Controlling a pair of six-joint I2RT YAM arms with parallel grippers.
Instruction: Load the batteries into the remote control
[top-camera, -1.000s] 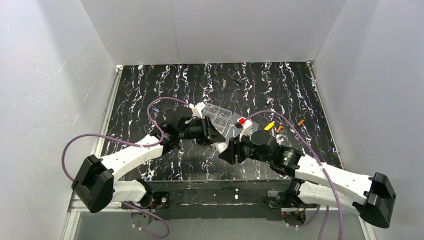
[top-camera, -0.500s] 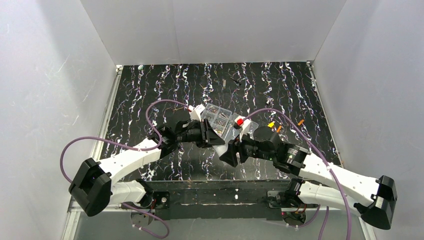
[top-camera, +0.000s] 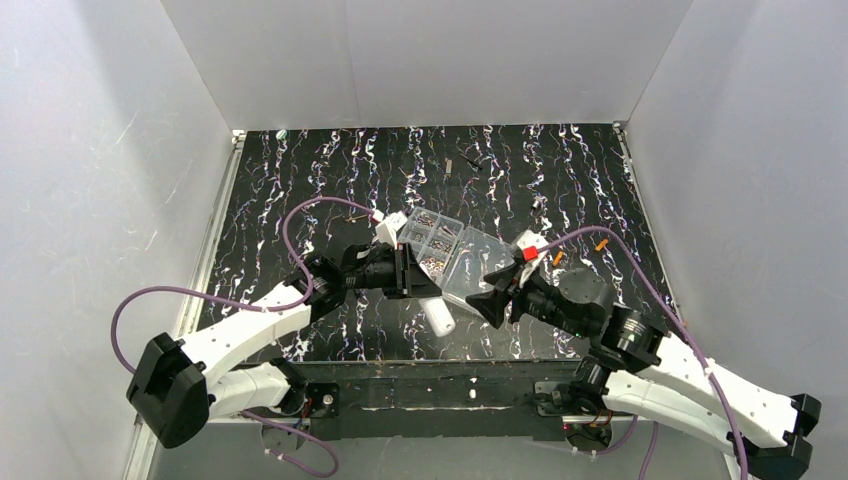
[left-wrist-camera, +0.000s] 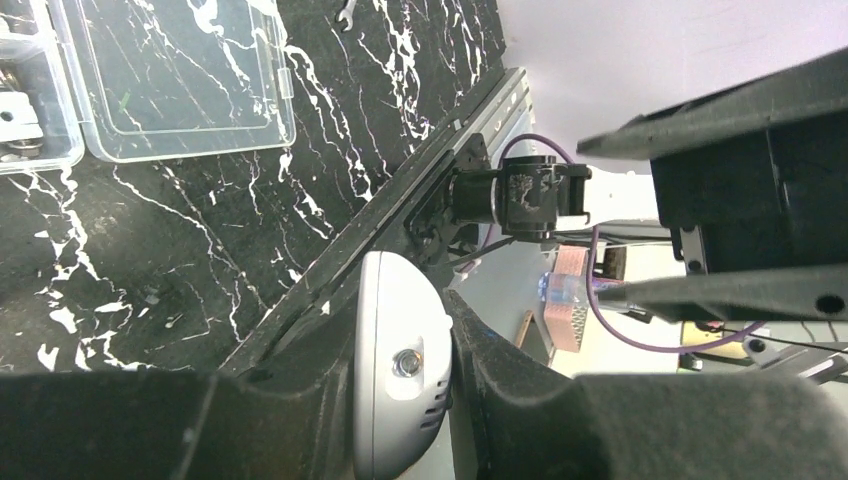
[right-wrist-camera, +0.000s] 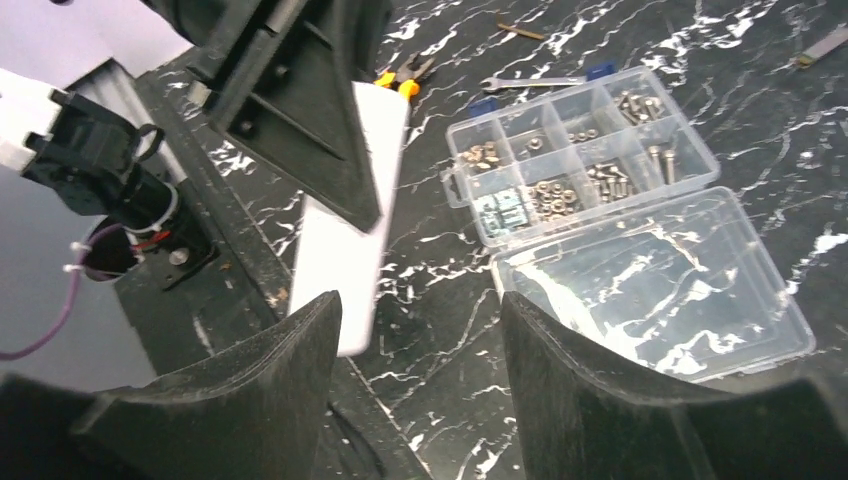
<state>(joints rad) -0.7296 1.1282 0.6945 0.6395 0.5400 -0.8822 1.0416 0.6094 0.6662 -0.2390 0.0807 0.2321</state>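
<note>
The left hand (top-camera: 415, 277) is pressed together on the remote control (right-wrist-camera: 345, 250), pinching one end so that the white body juts out, tilted, above the near part of the tabletop (top-camera: 330, 180). The right hand (top-camera: 490, 300) hangs just beside the remote's free end, its fingers spread with nothing between them. The batteries (top-camera: 557, 258) lie on the tabletop to the right, one nearer the right arm and the other (top-camera: 601, 244) farther out; neither is in the remote yet.

The step in hand looks like fetching a battery while the left hand presents the remote. To do it well, the right hand should swing right and come down over the nearer battery across its length; such thin cylinders will probably roll at a sideways nudge. The left hand should meanwhile hold the remote steady, recess towards the right hand. I cannot tell whether the broad plain face in the right wrist view is the recess side, or whether any cover is off.

Close behind both hands sits the clear compartmented screw box (right-wrist-camera: 580, 150), open, its lid (right-wrist-camera: 650, 290) laid flat towards the right hand; a careless sweep could catch it and scatter the screws. Farther back lie a combination wrench (right-wrist-camera: 530, 82) and a small orange-and-black hand tool (right-wrist-camera: 405, 72), both well clear of the route to the batteries.
</note>
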